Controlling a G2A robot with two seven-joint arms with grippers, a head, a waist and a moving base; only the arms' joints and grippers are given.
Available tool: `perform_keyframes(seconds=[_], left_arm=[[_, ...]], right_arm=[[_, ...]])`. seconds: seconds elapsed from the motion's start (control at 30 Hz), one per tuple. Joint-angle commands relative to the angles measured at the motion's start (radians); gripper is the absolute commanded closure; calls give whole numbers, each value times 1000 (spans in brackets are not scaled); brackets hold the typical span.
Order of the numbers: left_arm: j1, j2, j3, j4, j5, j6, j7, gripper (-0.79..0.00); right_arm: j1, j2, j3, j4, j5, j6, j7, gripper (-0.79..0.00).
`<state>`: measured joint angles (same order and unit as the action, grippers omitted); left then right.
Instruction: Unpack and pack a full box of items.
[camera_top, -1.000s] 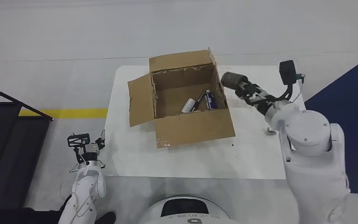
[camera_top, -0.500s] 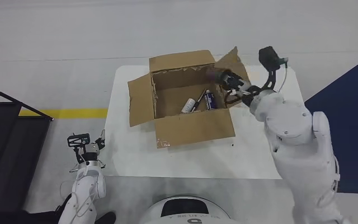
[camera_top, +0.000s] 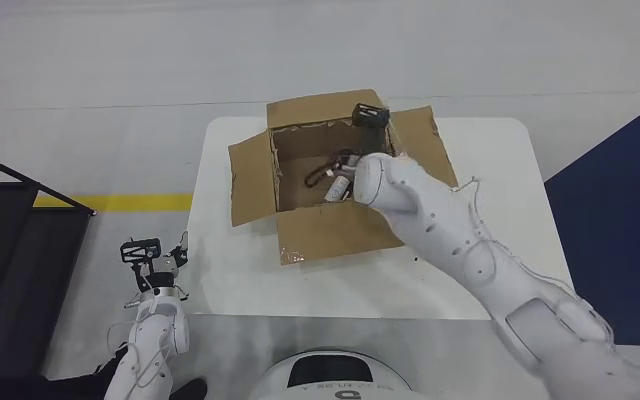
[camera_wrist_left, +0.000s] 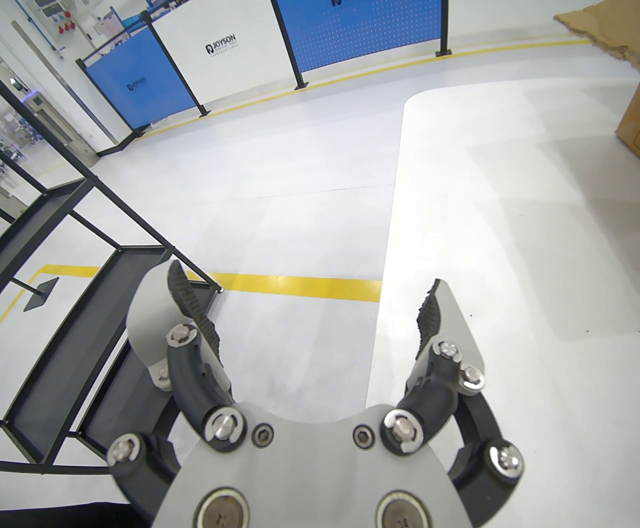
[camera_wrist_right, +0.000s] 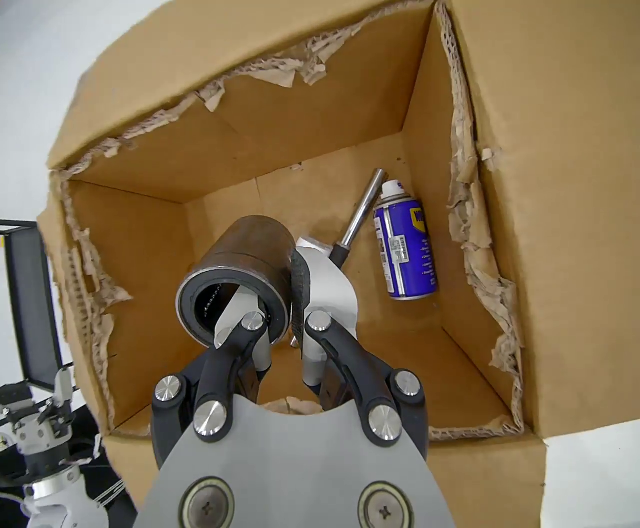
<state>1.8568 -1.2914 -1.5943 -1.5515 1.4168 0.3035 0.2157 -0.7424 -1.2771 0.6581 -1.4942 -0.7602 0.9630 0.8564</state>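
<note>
An open cardboard box (camera_top: 345, 238) stands on the white table (camera_top: 450, 270). My right gripper (camera_wrist_right: 270, 287) hangs over the box's opening, shut on a dark metal cylinder (camera_wrist_right: 240, 277): one finger is inside its bore, the other on its outer wall. On the box floor (camera_wrist_right: 450, 380) lie a blue spray can (camera_wrist_right: 405, 247) and a metal rod (camera_wrist_right: 362, 210). From above, the right arm covers much of the box's inside (camera_top: 328, 176), and the gripper is partly hidden. My left gripper (camera_wrist_left: 305, 280) is open with nothing between its fingers, off the table's left side (camera_top: 152, 255).
The box's flaps have torn edges and stand outward; the right flap (camera_top: 425, 135) lies spread over the table. A black rack (camera_wrist_left: 75, 320) stands on the floor to the left, beside a yellow floor line (camera_wrist_left: 295, 287). Bare table surface lies right of the box.
My right arm has swung left from beyond the box's right side to over its opening, carrying the cylinder. The box's right flap has folded outward. The left arm has kept still.
</note>
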Motion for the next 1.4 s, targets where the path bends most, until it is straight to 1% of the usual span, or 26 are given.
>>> perform_keyframes(seconds=[0.0,0.1,0.13,0.17,0.3,0.57,0.63,0.67,0.77,0.87,0.93,1.0,1.07,1.2,1.3,1.37], left_arm=[[0,0,0,0,0,0,0,-785],[0,0,0,0,0,0,0,-785],[0,0,0,0,0,0,0,-785],[0,0,0,0,0,0,0,-785],[0,0,0,0,0,0,0,-785],[0,0,0,0,0,0,0,-785],[0,0,0,0,0,0,0,-785],[0,0,0,0,0,0,0,-785],[0,0,0,0,0,0,0,-785],[0,0,0,0,0,0,0,-785],[0,0,0,0,0,0,0,-785],[0,0,0,0,0,0,0,-785],[0,0,0,0,0,0,0,-785],[0,0,0,0,0,0,0,-785],[0,0,0,0,0,0,0,-785],[0,0,0,0,0,0,0,-785]], right_arm=[[30,-22,-45,59,16,34,-33,0],[74,-60,-91,154,53,49,-49,0],[95,-78,-93,205,62,49,-49,0],[102,-88,-94,226,66,49,-49,0],[138,-148,-93,355,86,49,-52,0],[150,-246,-78,539,66,49,-123,0],[154,-271,-76,591,64,49,-145,-34],[156,-284,-76,615,59,49,-159,-71],[163,-318,-67,673,60,49,-182,-237],[176,-347,-48,715,61,49,-202,-317],[179,-359,-32,726,67,49,-208,-354],[181,-364,-16,719,75,49,-210,-357],[178,-363,10,676,83,49,-203,-366],[149,-324,91,505,72,49,-160,-366],[42,-256,187,228,-17,39,-85,-376],[-81,-196,283,-14,-126,8,-8,-385]])
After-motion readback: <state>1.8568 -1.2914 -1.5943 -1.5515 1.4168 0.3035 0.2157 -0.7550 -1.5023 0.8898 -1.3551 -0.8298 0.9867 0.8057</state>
